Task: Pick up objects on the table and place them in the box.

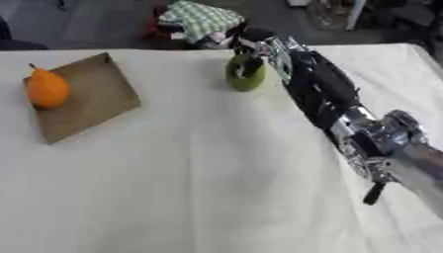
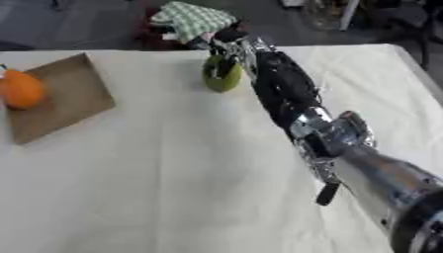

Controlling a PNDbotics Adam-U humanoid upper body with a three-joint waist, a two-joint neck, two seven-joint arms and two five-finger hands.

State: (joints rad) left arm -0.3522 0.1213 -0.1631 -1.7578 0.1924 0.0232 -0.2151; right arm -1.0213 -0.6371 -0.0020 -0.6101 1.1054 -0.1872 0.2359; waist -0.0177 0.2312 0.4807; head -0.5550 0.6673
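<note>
Landmark: green fruit [image 1: 245,75], a round, apple-like piece near the far edge of the white-covered table [image 1: 190,188], about as wide as it is tall.

Item 1. Right hand [image 1: 257,45]: reaches in from the near right, the arm stretched diagonally across the cloth. The hand sits at the top and far-right side of the green fruit, dark fingers [image 2: 227,63] curled down over its crown and upper face. They appear to be grasping the fruit; whether it has left the cloth cannot be told.

Item 2. Box [image 1: 86,96]: flat brown cardboard, well to the left of the green fruit and slightly nearer the robot, turned corner-on.

Item 3. Orange fruit [image 1: 47,89]: pear-shaped, stalk up, at the box's left side, well apart from the green fruit.

Item 4. Left hand: shows in neither view.

Key relation: the box lies leftward of the held fruit, so the carry would sweep left across bare cloth; only the right hand is anywhere near. Likely hazard: the round fruit rolling within a top-side grasp.

Item 5. Checked cloth bundle [image 1: 200,20]: beyond the table, behind the green fruit.
</note>
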